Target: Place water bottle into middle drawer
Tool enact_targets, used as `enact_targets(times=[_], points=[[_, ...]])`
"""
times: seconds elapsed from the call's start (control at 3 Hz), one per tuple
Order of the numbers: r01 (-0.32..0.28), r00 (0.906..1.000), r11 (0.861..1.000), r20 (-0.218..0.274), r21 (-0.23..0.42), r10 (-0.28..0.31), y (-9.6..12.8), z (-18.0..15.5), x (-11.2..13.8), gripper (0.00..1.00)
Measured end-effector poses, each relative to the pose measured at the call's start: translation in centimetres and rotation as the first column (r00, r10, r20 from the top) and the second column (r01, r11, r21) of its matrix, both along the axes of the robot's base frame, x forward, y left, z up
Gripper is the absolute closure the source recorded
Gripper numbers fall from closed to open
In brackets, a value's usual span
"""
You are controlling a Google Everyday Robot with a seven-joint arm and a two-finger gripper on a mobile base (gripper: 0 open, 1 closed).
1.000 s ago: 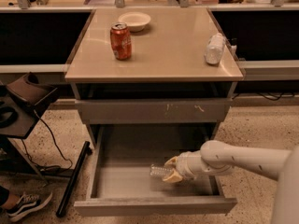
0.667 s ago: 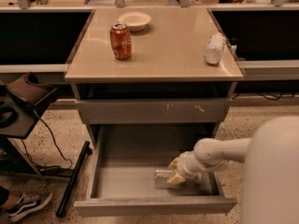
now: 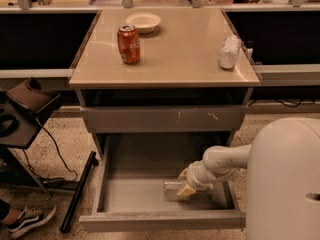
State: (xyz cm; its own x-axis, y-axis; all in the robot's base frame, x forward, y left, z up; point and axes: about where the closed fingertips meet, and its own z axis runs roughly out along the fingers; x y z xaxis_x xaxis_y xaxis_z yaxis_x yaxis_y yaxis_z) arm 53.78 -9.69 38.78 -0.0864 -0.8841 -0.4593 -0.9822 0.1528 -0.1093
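Nearest us the middle drawer (image 3: pixel 160 220) stood open, the water bottle (image 3: pixel 171 190) lay inside it at the right, our gripper (image 3: pixel 184 184) opening around it, behind we saw a scratched drawer front (image 3: pixel 165 119), then tabletop (image 3: pixel 180 64) with red can (image 3: pixel 129 44), whitish bottle (image 3: pixel 229 52), bowl (image 3: pixel 143 22)

Gripper (image 3: pixel 184 185), water bottle (image 3: pixel 171 189) slightly lower in middle drawer (image 3: pixel 160 220) (arm casing (image 3: pixel 285 179) looms larger).

gripper (image 3: pixel 184 185) inside middle drawer (image 3: pixel 160 221), right side, at water bottle (image 3: pixel 171 190) | bottle's right end hidden behind gripper; its label cannot be made out | drawer's rear hidden under upper drawer front (image 3: pixel 150 119) | robot body (image 3: pixel 285 184) cut by right and bottom edges | shoe (image 3: pixel 25 220) cut at left edge
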Motion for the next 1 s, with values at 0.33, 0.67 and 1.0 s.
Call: enact_targets(times=[0.33, 0.67, 1.0], points=[[0.000, 1.0000, 1.000, 0.000, 0.000, 0.000, 0.00, 0.00, 0.00, 0.34], [0.000, 1.0000, 1.000, 0.000, 0.000, 0.000, 0.00, 0.00, 0.00, 0.11], [0.000, 1.0000, 1.000, 0.000, 0.000, 0.000, 0.00, 0.00, 0.00, 0.00]])
